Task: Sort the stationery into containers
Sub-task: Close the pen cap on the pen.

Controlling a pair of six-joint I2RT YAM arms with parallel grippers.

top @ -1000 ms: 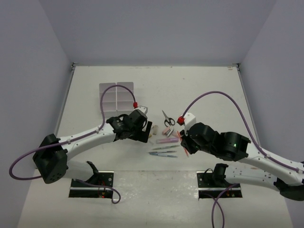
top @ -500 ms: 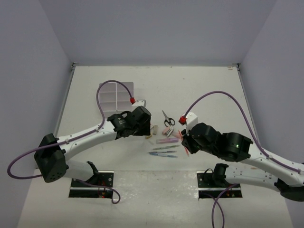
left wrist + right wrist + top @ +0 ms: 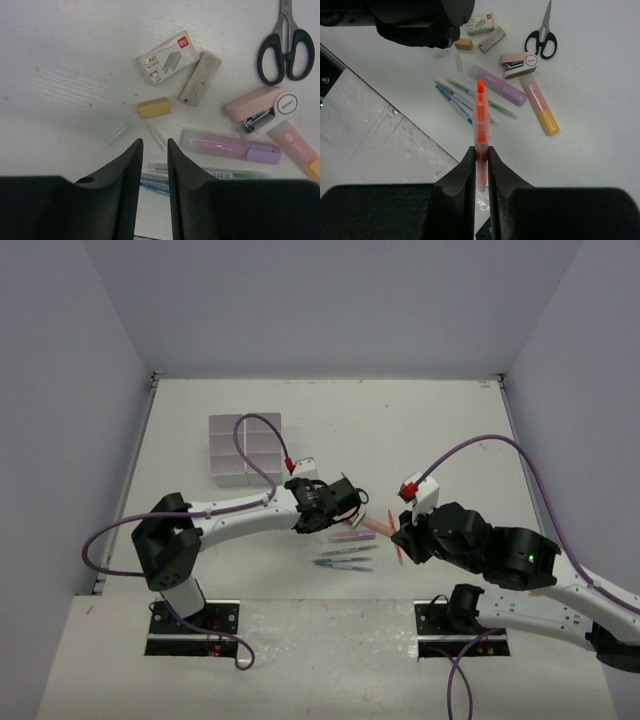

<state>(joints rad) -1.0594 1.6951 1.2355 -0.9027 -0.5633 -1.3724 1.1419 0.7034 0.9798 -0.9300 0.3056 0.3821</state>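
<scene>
Holding the red pen (image 3: 480,115) clamped between the nearly shut fingers of my right gripper (image 3: 480,149), at lower centre of the wrist frame with its tip pointing up, I judge it light, rigid and slippery, best pinched mid-barrel to prevent swivelling.

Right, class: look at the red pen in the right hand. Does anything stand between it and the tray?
Yes. The left hand and its arm reach across the table between the red pen, gripped in the right hand, and the tray, blocking the straight path.
</scene>
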